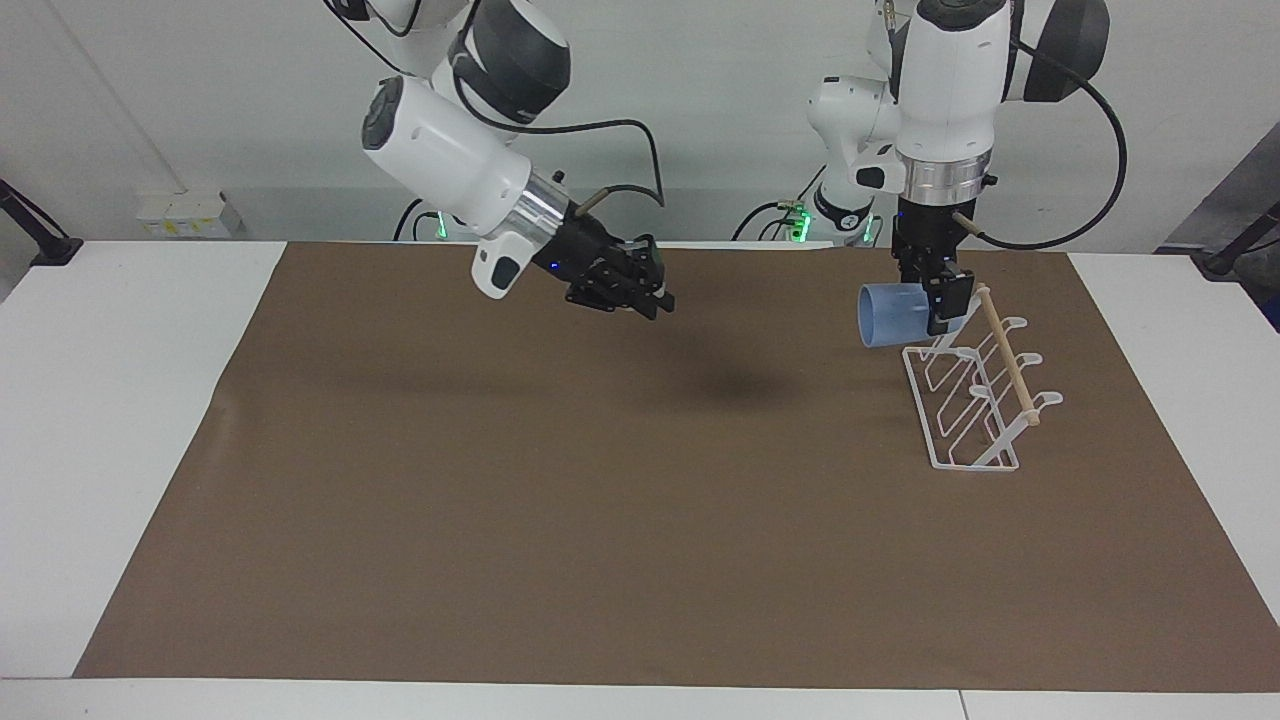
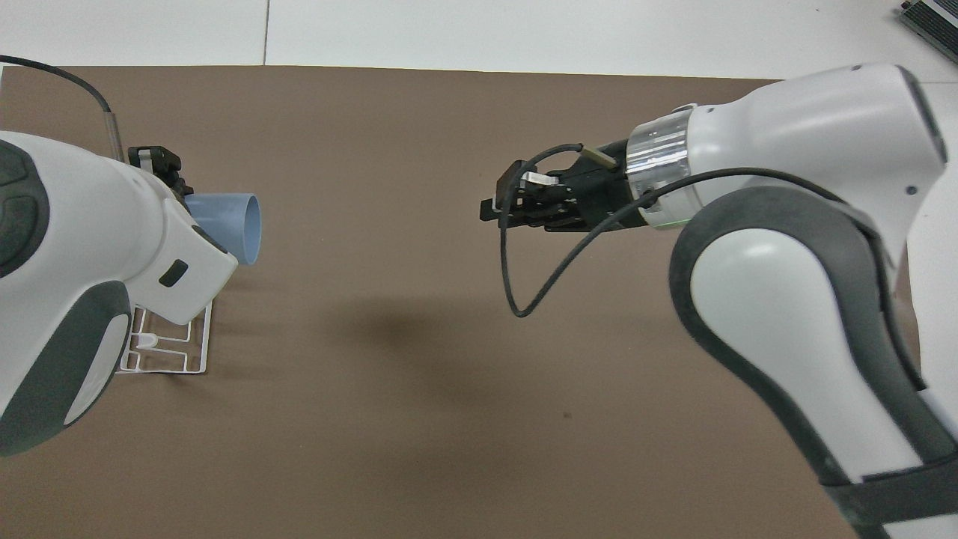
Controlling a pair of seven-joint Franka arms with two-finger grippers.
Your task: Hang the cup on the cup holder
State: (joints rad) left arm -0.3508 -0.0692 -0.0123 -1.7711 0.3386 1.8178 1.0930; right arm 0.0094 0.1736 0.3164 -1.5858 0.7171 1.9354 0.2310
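Note:
The light-blue cup lies on its side in the air, mouth toward the right arm's end of the table. My left gripper is shut on its base and holds it up beside the end of the cup holder that is farther from the robots, well above the wooden dowel. In the overhead view the cup sticks out from under the left arm, which hides most of the white cup holder. My right gripper is empty, up over the mat's middle, well apart from the cup.
A brown mat covers most of the white table. The cup holder stands on the mat toward the left arm's end. A black cable loops down from the right wrist.

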